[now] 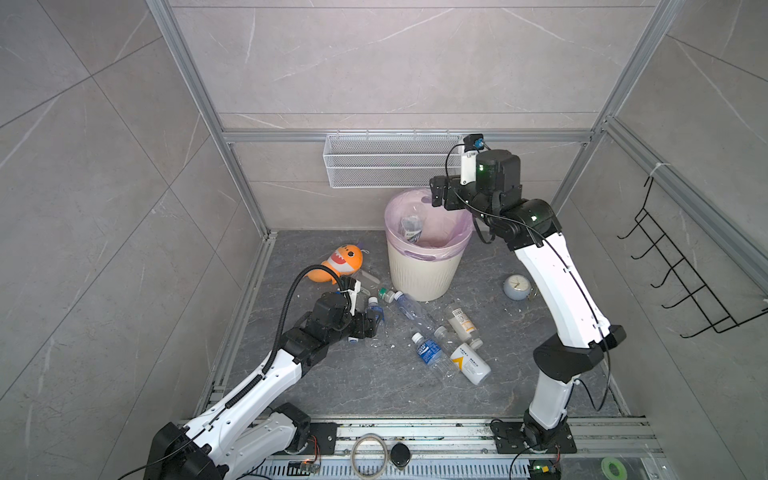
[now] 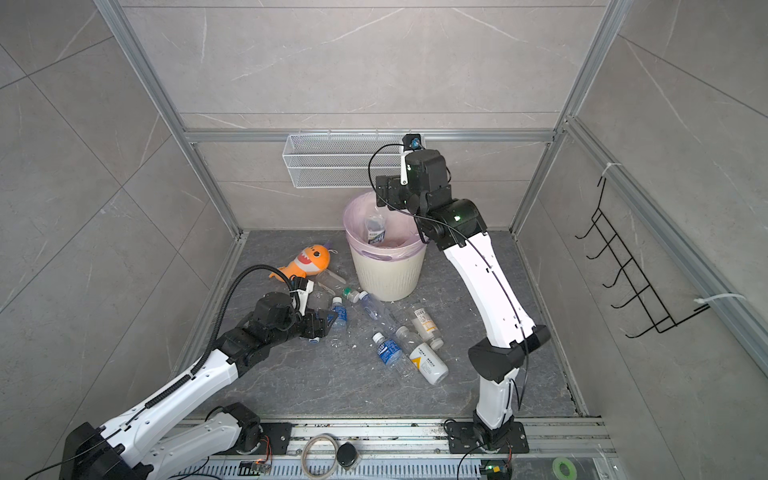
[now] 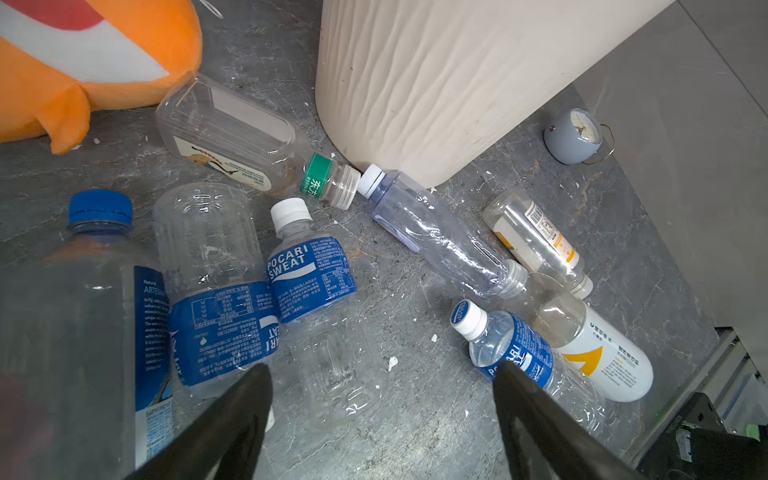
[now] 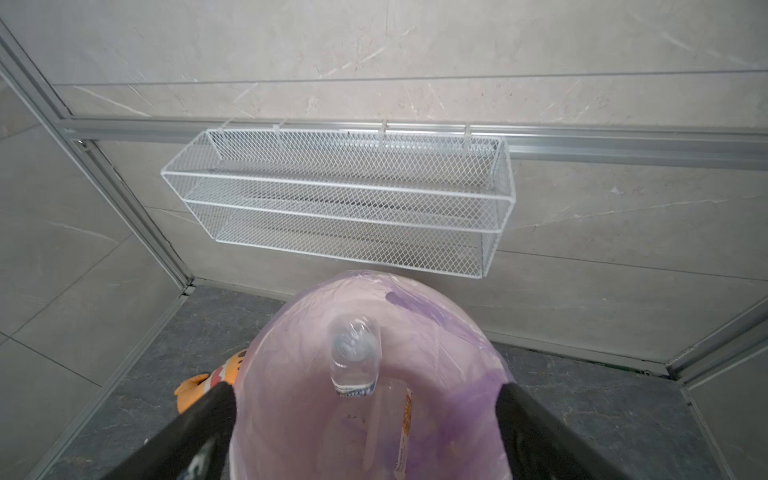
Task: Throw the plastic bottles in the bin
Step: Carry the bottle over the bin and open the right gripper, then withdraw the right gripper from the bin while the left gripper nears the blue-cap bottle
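The dark stone floor [image 1: 374,386] takes up the bottom of the stall. On the back wall hangs a white wire basket [image 1: 390,162], above the bin [image 1: 424,270]. The bin stands at the back of the floor, cream and ribbed, with a pale pink bag folded over its rim.

The right gripper [image 4: 365,390] hangs over the mouth of the bin. Its fingers are spread wide and hold nothing. A clear bottle [image 4: 354,357] is inside the bag below it, apart from both fingers.

An orange plush toy [image 1: 343,264] lies on the floor left of the bin.

The left gripper [image 3: 380,368] is low over the floor, in front of the toy. It is wide open and empty, and a blue-labelled bottle [image 3: 311,282] lies just ahead of its fingers.

The other bottles lie scattered on the floor in front of the bin:
- a large blue-capped bottle [image 3: 83,311]
- a white bottle with a yellow mark [image 1: 469,363]
- a long clear bottle [image 1: 411,309] with its cap at the foot of the bin
- a green-banded bottle [image 3: 232,137] beside the toy
- a small blue-labelled bottle [image 1: 430,353] touching the white one

A small grey clock [image 1: 516,286] sits to the right of the bin.
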### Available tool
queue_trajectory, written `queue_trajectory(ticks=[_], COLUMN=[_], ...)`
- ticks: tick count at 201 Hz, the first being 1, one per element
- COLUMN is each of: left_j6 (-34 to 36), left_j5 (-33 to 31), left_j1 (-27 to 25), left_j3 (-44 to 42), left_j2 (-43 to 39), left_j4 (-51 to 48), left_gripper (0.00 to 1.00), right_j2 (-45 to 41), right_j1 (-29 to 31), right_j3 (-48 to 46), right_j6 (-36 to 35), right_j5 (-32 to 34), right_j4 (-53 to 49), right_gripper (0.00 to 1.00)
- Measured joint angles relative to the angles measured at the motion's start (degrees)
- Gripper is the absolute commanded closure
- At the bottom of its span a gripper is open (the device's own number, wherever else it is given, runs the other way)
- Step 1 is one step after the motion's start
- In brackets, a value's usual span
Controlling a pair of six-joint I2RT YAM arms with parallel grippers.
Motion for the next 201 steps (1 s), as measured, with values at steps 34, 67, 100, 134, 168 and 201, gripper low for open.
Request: queue_trajectory(ticks=[34, 67, 100, 134, 168, 201], left_j6=[-0.11, -0.15, -0.31, -0.70, -1.55, -2.49], left_j5=[-2.67, -5.14, -7.98, -10.51, -10.36, -8.07], left_j1=[0.00, 0.00, 0.00, 0.17, 3.72, 10.45], left_j3=[0.11, 0.70, 1.44, 1.53, 1.64, 1.68], left_j2=[-0.07, -0.48, -0.48, -0.42, -0.11, 1.18], left_j4=[-2.16, -4.61, -7.39, -9.99, -11.13, -11.13], left_gripper=[0.00, 0.00, 0.02, 0.02, 0.02, 0.03], right_j2=[-3.65, -8.04, -14.56, -21.29, -27.87, -32.61], right_j1=[-0.04, -0.04, -0.04, -0.04, -0.04, -0.04], right_j3=[-0.61, -7.54, -22.29, -36.81, -47.50, -53.51], right_j6=[0.00, 0.28, 1.44, 2.93, 4.48, 5.22], right_j5=[-1.29, -2.80, -4.57, -6.47, -7.91, -8.39], right_j4=[1.36, 2.64, 5.07, 6.95, 8.04, 8.68], right_gripper=[0.01, 0.01, 0.01, 0.03, 0.03, 0.06])
